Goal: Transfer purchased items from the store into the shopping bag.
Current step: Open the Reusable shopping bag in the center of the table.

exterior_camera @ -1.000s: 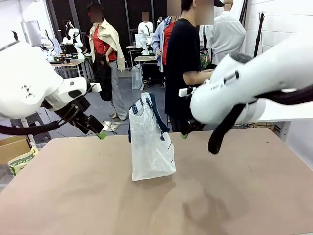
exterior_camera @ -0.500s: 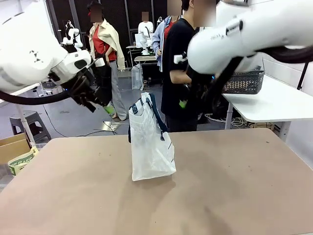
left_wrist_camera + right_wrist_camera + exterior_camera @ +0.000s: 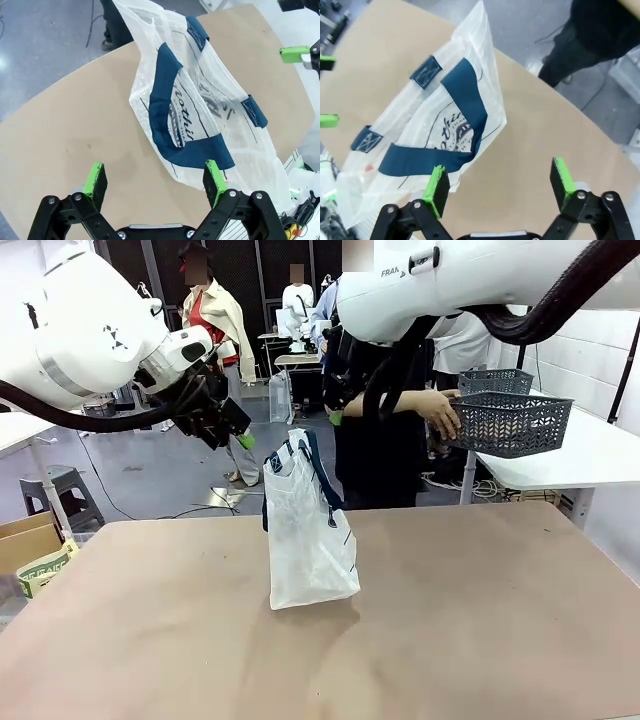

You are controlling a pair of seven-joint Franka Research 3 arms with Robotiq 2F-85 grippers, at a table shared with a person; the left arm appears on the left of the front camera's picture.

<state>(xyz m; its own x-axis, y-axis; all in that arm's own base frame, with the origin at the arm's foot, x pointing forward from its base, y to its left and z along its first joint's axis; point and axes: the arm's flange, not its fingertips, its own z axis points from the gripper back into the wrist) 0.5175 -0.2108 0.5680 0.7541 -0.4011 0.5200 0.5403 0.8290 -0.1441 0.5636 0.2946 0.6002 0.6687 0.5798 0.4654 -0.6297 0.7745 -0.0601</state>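
The shopping bag (image 3: 310, 540), translucent white with navy handles and navy script, stands upright on the tan table (image 3: 480, 620). My left gripper (image 3: 240, 436) hangs above and left of the bag's mouth, and my right gripper (image 3: 336, 417) above and right of it. From the left wrist, the left gripper (image 3: 155, 175) is open and empty over the bag (image 3: 200, 115). The right gripper (image 3: 500, 182) is likewise open and empty above the bag (image 3: 445, 125). The purchased items are out of view. A person's hand (image 3: 440, 412) holds a dark lattice basket (image 3: 512, 425) beyond the table's far right.
A second lattice basket (image 3: 494, 380) rests on a white side table (image 3: 580, 455) at the far right. A cardboard box (image 3: 30, 545) sits off the table's left edge. People stand behind the table. Bare tabletop lies all around the bag.
Both arms rose to above the bag's mouth and closed in over it. The person turned and brought a lattice basket into view at the right.
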